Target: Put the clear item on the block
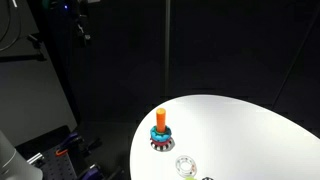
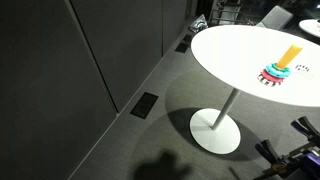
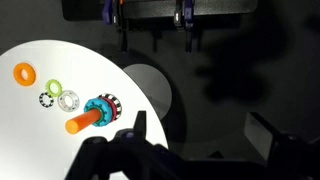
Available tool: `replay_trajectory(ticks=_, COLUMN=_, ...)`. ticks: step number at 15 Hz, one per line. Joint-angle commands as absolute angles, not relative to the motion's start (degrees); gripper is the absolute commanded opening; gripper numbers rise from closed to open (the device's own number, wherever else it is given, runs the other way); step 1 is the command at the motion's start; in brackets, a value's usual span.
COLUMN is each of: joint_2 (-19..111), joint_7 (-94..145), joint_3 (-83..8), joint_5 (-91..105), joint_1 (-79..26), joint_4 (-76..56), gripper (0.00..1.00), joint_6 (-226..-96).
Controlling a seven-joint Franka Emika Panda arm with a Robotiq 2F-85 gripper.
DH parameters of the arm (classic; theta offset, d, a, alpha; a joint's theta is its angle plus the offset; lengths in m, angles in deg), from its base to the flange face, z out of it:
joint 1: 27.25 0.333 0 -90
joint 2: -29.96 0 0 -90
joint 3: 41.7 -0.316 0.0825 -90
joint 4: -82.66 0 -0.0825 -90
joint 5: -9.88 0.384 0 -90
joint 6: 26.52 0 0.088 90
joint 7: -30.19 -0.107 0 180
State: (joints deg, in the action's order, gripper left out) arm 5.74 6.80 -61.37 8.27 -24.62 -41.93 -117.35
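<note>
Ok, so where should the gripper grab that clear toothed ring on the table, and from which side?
Take the clear item across its outer toothed rim, coming straight down from above: it lies flat on the table, too low for a side approach. Probably line the grip up so it clears the black ring close beside it.

Round white surface point(image 1: 245, 125) on one slim pedestal with a disc foot point(image 2: 216, 131), set on grey carpet point(image 2: 120, 140). Near the rim, the block point(image 1: 161, 131): orange cylinder upright, teal middle, black-and-white toothed base flat on the top. Just beside it, apart, the clear item point(image 1: 186, 166) lying flat (toothed rim glinting). In the wrist view, next to that disc, a black toothed ring point(image 3: 46, 100) and a green ring point(image 3: 54, 88); farther off, an orange ring point(image 3: 23, 72), all flat.
</note>
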Motion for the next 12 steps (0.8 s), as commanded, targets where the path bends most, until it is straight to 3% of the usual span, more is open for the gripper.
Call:
replay_trajectory(ticks=1, joint_2=6.1, joint_7=6.2, joint_3=-59.9, joint_5=7.7, joint_1=-22.8, joint_4=-41.7, gripper=1.00, joint_6=-117.2)
replay_trajectory(ticks=12, joint_2=2.5, joint_7=6.0, joint_3=-55.8, joint_5=9.4, joint_1=-23.8, joint_4=-44.1, gripper=1.00, joint_6=-122.8)
